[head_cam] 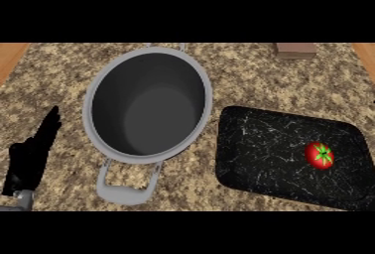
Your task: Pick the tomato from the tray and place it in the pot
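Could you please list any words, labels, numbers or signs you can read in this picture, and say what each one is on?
None: there is no readable text on the grey metal pot, the black speckled tray, the red tomato, the small brown box at the top right, or the black left hand.

Slim black left hand point(29, 158) on a pale grey forearm point(23, 200)

The bench point(66, 74) is speckled granite in beige and dark brown. The pot point(154, 99) has a pale silver-grey rim and handles and a dark grey inside. The tray point(264, 149) is black, veined with thin white streaks. The tomato point(319, 155) is bright red with a green star-shaped top. The left hand point(29, 158) is black.
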